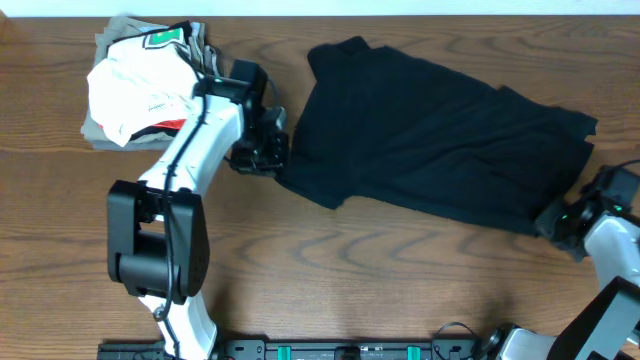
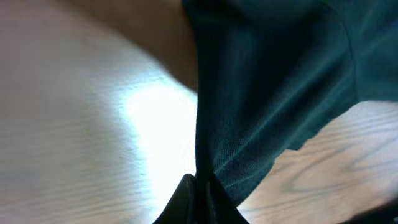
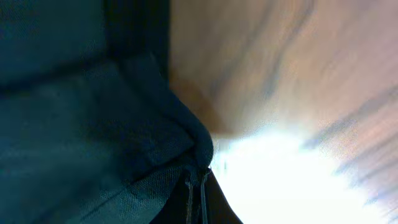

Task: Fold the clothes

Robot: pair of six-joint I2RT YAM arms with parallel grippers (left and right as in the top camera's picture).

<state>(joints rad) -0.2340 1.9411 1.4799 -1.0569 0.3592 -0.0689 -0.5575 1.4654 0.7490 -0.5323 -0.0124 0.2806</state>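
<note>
Black shirt (image 1: 440,150) lies spread across the right of the worktop (image 1: 400,290), left hand (image 1: 262,152) clenched on its left corner, right hand (image 1: 556,220) on its near right corner. Left wrist: only a thin pinch of cloth. Right wrist: likewise a small fold, which could slip out when lifted.

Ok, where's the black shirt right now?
In the overhead view the black shirt lies across the middle and right of the table, its left edge pinched by the left gripper and its near right corner by the right gripper.
</note>
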